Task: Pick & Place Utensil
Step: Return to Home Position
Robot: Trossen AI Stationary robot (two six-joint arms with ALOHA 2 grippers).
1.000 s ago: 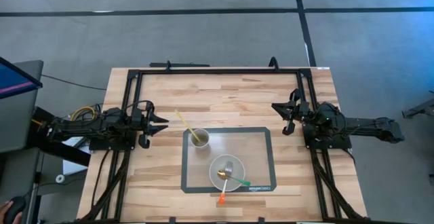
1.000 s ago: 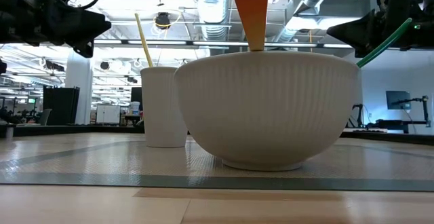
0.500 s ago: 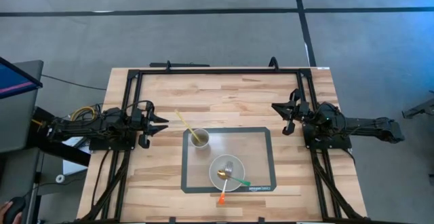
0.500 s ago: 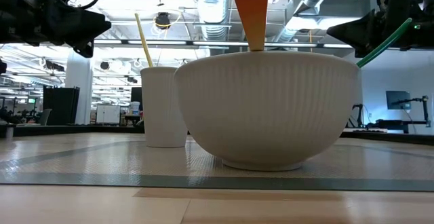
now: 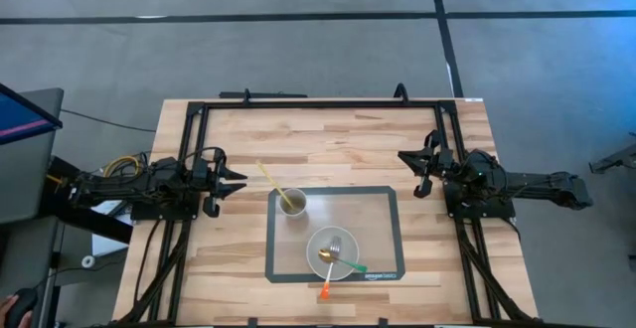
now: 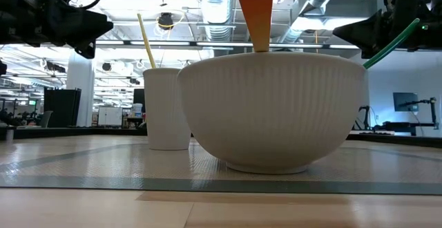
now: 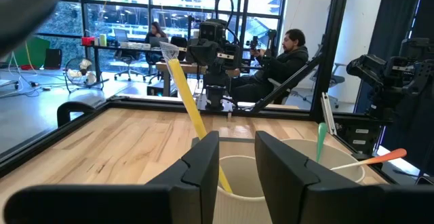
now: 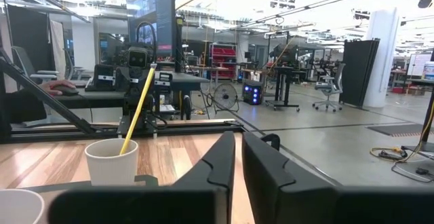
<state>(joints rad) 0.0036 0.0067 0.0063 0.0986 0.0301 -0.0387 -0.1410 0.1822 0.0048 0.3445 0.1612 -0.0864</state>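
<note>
Left gripper (image 5: 235, 181) is hovering over the left side of the table (image 5: 328, 139), just outside the silicone mat (image 5: 383, 204), and its fingers (image 7: 203, 166) are showing a narrow gap between them. Right gripper (image 5: 409, 161) is hanging over the right side of the table, beyond the mat's far right corner, with its fingers (image 8: 220, 163) nearly together, so that only a thin slit is showing. Both are standing well apart from the dishes, and the middle of the table between them is lying open.

Nearest to the front edge, the white bowl (image 5: 335, 253) is sitting on the mat close to the mat's front border. A spoon (image 5: 325, 273) with a green handle and a fork (image 5: 348, 258) with an orange handle are lying in it, their handles sticking out over the rim. Just behind and to the left, the white cup (image 5: 292, 204) is standing upright in the mat's far left corner, close to the bowl; whether they are touching I cannot tell. The yellow straw (image 5: 268, 177) is leaning in it, pointing toward the far left.

Farther on, bare light wood is running up to the black frame rail (image 5: 318, 103) along the far edge. Beyond the table, grey floor is showing, and the wrist views are looking into a bright room with desks, where a person (image 7: 285, 58) is sitting.
</note>
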